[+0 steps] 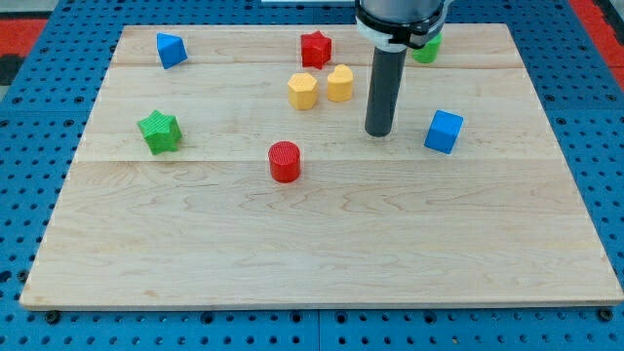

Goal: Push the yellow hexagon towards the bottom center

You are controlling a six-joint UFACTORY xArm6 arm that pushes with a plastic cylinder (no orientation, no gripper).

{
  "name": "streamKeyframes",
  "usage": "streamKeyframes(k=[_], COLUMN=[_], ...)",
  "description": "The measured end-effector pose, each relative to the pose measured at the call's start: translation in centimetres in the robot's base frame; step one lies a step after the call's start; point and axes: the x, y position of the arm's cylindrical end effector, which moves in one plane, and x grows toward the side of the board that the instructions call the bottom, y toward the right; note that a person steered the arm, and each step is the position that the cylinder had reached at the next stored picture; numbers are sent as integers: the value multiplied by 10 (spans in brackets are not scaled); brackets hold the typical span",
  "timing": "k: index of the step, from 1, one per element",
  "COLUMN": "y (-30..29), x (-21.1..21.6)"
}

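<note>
The yellow hexagon (302,91) sits on the wooden board (322,244) in the upper middle. A second yellow block (340,83), rounded in shape, stands just to its right, almost touching it. My tip (378,133) rests on the board to the right of and a little below both yellow blocks, apart from them. It is about one block width from the rounded yellow block.
A red star (315,48) is above the yellow blocks. A red cylinder (285,161) lies below the hexagon. A blue cube (444,131) is right of my tip. A green block (426,49) is partly hidden behind the arm. A green star (159,131) and a blue block (171,49) are at the left.
</note>
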Motion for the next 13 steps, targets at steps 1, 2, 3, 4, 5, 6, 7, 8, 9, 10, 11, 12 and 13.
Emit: streamKeyframes(k=[1, 2, 3, 4, 5, 6, 7, 8, 9, 10, 11, 12, 13], y=[0, 0, -13, -42, -76, -82, -90, -128, -166, -184, -194, -257, -242], x=[0, 3, 32, 64, 55, 52, 34, 31, 79, 102, 127, 125, 76])
